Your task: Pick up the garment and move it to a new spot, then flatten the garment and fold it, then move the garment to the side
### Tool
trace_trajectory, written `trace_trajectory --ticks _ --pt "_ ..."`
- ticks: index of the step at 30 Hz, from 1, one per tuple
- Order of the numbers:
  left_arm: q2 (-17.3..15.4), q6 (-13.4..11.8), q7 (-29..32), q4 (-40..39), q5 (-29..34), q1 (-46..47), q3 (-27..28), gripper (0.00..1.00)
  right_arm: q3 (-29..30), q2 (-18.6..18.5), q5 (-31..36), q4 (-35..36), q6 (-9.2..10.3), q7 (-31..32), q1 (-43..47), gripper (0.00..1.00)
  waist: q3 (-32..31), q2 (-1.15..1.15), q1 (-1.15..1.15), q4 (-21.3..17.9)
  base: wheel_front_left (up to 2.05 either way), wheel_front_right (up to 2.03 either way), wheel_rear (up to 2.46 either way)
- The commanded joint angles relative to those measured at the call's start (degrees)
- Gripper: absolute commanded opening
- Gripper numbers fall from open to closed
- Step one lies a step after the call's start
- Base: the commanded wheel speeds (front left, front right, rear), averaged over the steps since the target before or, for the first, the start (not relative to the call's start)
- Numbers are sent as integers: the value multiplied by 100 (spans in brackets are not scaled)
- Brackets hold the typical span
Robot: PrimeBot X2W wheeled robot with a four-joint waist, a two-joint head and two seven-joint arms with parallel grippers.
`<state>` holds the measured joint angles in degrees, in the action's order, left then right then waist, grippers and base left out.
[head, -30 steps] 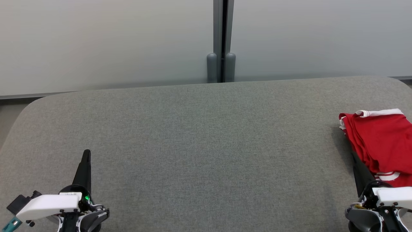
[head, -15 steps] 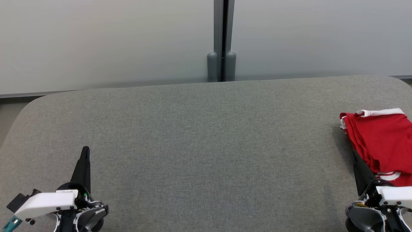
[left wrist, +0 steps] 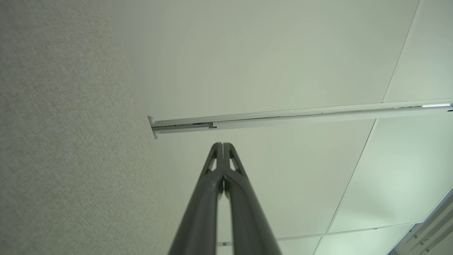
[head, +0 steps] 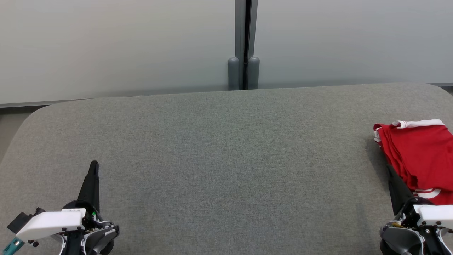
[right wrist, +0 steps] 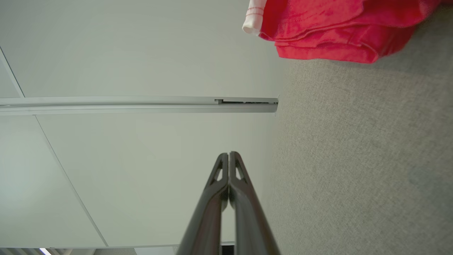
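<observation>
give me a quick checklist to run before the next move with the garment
1. Left gripper shut with nothing in it: ok.
2. Right gripper shut with nothing in it: ok.
3. Garment lies in stacked layers on the right side of the grey surface: ok.
4. Right gripper's tips apart from the garment in the right wrist view: ok.
5. Garment wholly on the surface: cannot tell, as the head view's edge cuts off its right part.
</observation>
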<state>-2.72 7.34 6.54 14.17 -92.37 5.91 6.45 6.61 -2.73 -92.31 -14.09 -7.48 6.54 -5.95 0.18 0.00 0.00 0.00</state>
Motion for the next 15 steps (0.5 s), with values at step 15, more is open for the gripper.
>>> trace_trajectory --ticks 15 --pt "-30 27 21 -20 -8 70 24 0 11 -21 -11 13 -2 25 -51 0 0 0 0 0 0 0 0"
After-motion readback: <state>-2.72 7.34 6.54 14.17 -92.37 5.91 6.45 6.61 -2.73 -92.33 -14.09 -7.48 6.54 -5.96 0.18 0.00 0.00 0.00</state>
